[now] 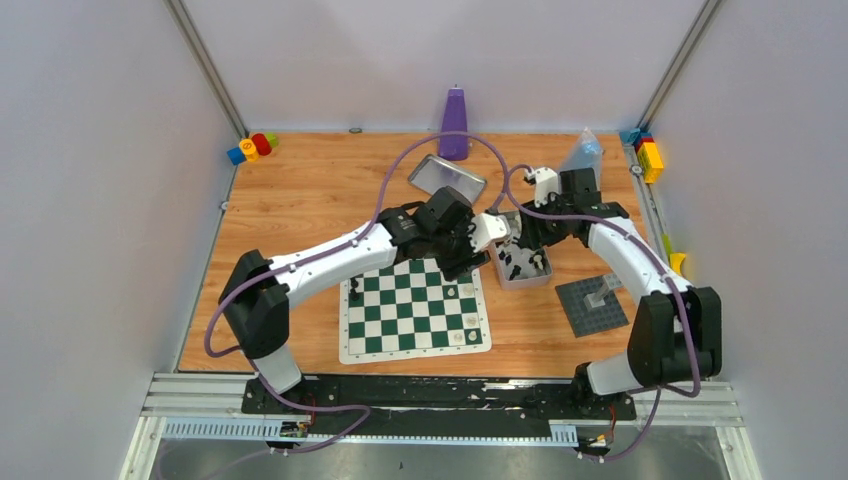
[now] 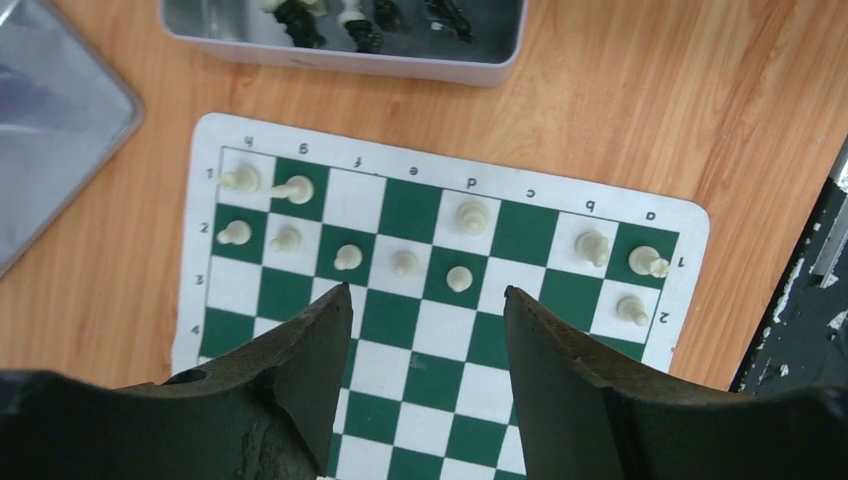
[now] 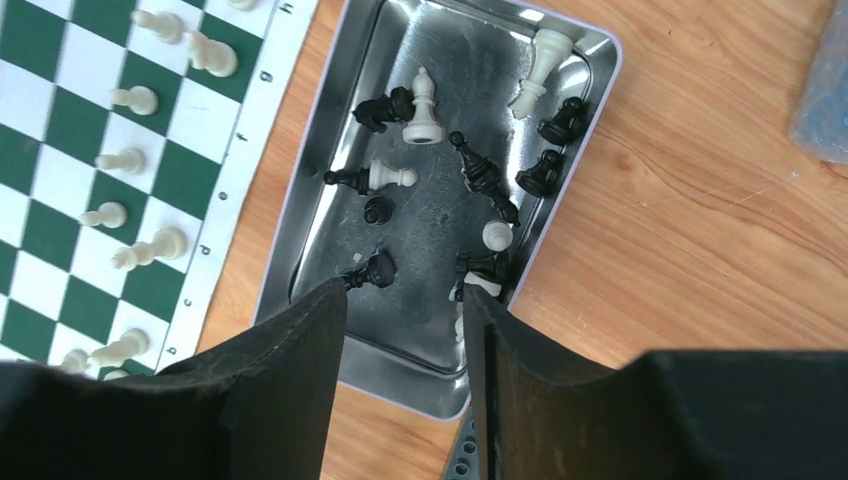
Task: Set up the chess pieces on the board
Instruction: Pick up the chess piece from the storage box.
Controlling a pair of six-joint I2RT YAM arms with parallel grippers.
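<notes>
Chess pieces (image 3: 423,105) in tin (image 3: 440,230), right tool (image 3: 405,290) part-open (empty), left tool (image 2: 428,290) open

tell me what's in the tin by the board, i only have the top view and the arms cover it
Observer: The right wrist view shows the tin holding loose pieces, a few white pieces among more black pieces, several tipped over.
Operator: is the right gripper holding one
Observer: No. The right gripper hangs over one end of the tin, jaws apart, nothing between them.
Operator: and the left
Observer: The left gripper is open and empty above the board.
</notes>
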